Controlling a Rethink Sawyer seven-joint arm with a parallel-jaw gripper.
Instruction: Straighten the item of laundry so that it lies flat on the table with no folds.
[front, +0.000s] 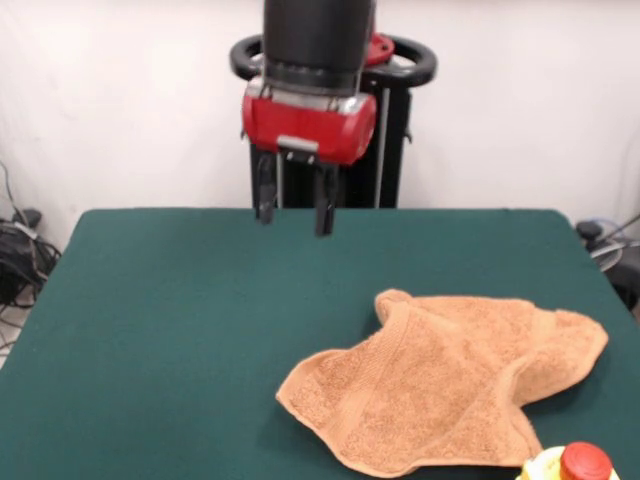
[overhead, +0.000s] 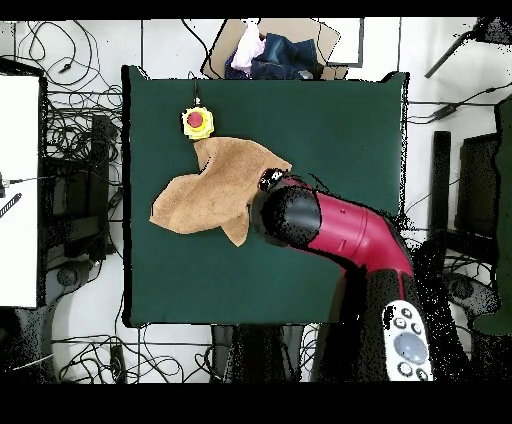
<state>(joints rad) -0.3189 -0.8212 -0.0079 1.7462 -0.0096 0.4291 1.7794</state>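
Note:
The item of laundry, an orange-tan terry towel, lies crumpled on the green table at the front right, with folded-over flaps and an uneven outline. In the overhead view the towel sits in the upper left part of the table, and the arm covers its right edge. My gripper hangs high above the table, up and to the left of the towel. It is open with nothing between its two black fingers.
A yellow box with a red button stands at the table's front edge just right of the towel, also seen as the red button overhead. A cardboard box of clothes lies beyond the table. Cables cover the floor around it.

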